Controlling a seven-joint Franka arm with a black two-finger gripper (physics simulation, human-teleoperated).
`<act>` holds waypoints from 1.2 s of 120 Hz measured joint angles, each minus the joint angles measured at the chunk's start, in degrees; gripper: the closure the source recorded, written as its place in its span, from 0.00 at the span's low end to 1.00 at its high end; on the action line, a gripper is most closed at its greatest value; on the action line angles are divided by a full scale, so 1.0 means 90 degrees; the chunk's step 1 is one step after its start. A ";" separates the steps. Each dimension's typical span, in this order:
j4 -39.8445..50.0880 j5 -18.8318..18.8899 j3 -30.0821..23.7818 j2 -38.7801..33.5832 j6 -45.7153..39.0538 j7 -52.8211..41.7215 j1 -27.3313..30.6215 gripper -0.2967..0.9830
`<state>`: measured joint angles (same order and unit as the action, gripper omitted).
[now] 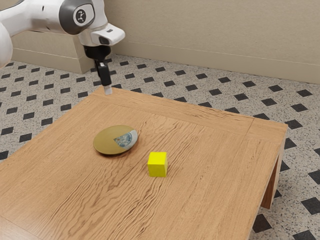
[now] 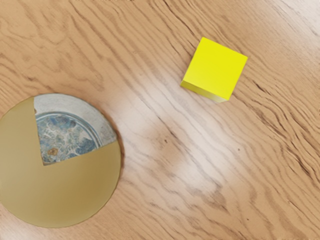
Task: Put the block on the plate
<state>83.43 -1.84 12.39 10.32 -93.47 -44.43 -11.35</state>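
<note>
Block (image 1: 157,165), yellow with all its top edges exposed, is seen upright on the wooden table (image 1: 215,150), well in from the rim, with room for moving on every side and a stretch of bare wood between it and the round olive plate (image 1: 107,141), which is marked by a blue-grey patterned wedge. Toward the exterior view's upper left the black gripper (image 1: 108,90) is held, apart from both, and whether its jaws are wide or narrow cannot be told. The tabletop is streaked with dark grain, and the room is finished with a beige wall (image 1: 200,30) and a speckled floor (image 1: 300,145) set with dark diamonds.
</note>
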 joint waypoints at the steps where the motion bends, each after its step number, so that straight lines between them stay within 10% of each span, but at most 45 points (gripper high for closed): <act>1: 0.0000 0.0000 0.0000 0.0000 -0.0001 -0.0023 0.0000 0.23; 66: 0.0630 -0.0138 -0.0864 0.0302 -0.0094 -0.1126 -0.0161 0.23; 144: 0.1322 -0.0011 -0.0901 0.1627 -0.2387 -0.1272 -0.0406 0.23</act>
<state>95.33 -1.94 4.28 24.96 -114.95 -55.88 -15.01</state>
